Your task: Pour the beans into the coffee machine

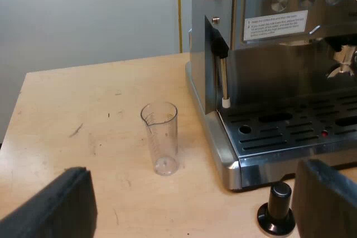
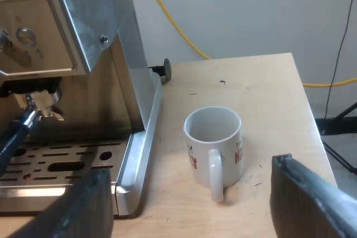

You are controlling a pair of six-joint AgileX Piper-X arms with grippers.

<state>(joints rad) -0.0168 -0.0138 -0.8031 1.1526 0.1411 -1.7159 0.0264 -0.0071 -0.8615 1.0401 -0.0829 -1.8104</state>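
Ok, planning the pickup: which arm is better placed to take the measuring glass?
Probably left: the left tool, open, faces the upright measuring glass beside the espresso machine; the right tool hangs by the mug.

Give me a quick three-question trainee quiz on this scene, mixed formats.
1. True or false: the clear measuring glass stands upright on the wooden table.
2. What sits on the table by the steel espresso machine's front corner? A) black-knobbed tamper B) spoon C) kettle
3. Fill in: the white mug with red lettering looks ___ inside.
Key: 1 true; 2 A; 3 empty.
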